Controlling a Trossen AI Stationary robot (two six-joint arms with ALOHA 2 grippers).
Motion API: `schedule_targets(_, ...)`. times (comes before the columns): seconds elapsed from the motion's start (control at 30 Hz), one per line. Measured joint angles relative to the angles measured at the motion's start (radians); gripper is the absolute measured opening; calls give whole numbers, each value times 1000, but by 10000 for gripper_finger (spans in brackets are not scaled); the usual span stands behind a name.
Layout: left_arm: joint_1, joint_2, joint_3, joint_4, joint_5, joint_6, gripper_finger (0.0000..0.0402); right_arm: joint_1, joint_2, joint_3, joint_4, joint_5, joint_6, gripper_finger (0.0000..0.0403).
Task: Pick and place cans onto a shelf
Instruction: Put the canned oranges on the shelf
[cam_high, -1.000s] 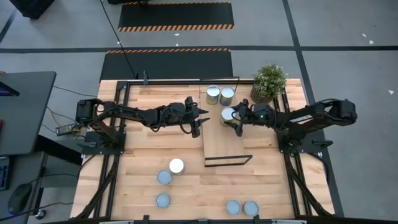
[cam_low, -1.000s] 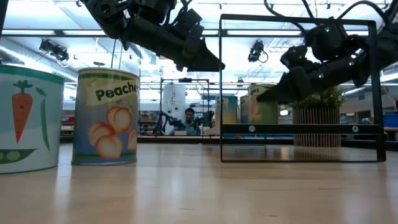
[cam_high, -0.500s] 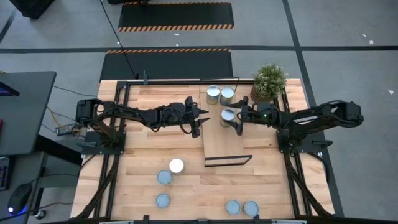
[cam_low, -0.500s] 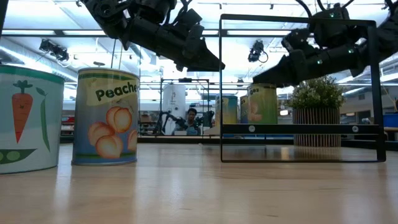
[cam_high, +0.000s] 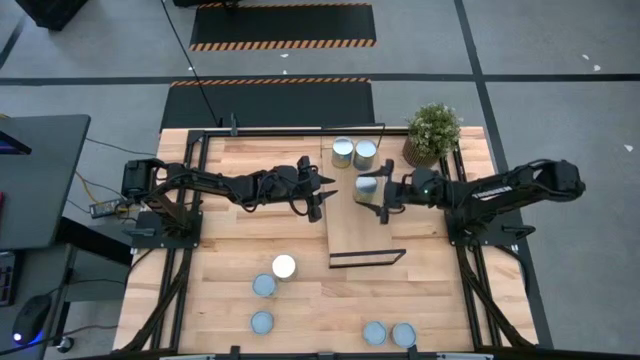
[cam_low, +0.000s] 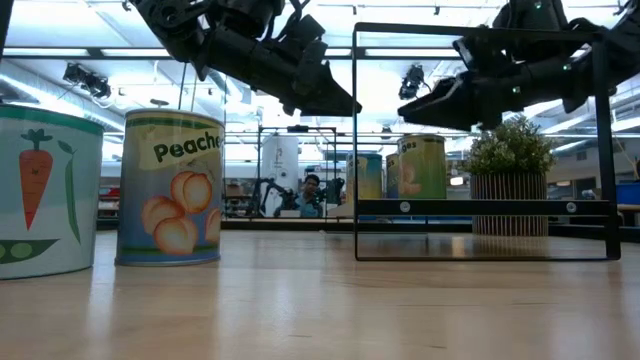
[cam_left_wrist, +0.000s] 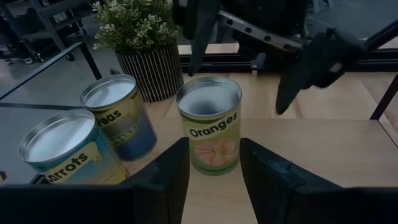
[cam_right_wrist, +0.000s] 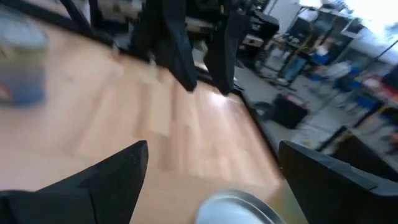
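Where the shelf (cam_high: 365, 215) lies on the tabletop (cam_high: 230, 275), a long pale-wood board with a thin black wire frame, three cans stand at its far end: two side by side at the end nearest the plant (cam_high: 432, 130) and a third, the Oranges can (cam_high: 366, 185), just nearer along the board. All are small metal cylinders with round ribbed silvery lids and paper labels; the left wrist view reads Oranges (cam_left_wrist: 209, 132), Peas (cam_left_wrist: 120, 115) and Carrots (cam_left_wrist: 67, 148). Five more cans stand off the shelf on the bare wood toward the near edge: one white-topped (cam_high: 284, 266), two bluish-grey ones (cam_high: 263, 285) near it, and a pair (cam_high: 389, 333) past the shelf's near end. That makes eight cans in all. The right gripper (cam_high: 385, 195) hangs above the shelf just beside the Oranges can, its fingers spread wide apart and holding nothing; in the right wrist view the can's lid (cam_right_wrist: 237, 208) shows between the two dark fingers (cam_right_wrist: 109, 180). The left gripper (cam_high: 318, 192) hovers just off the shelf's long edge, facing the Oranges can, its fingers parted and empty. The plant, in a ribbed, striped round pot, stands by the shelf's far corner.
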Motion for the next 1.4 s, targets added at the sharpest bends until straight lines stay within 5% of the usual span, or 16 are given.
schedule_targets(0.37,0,0,0,10,0,0,149,85,0,0,-29,311,-334,369)
schedule_targets(1.4,-14,0,0,52,0,5,149,-97,1,0,-66,177,-384,368)
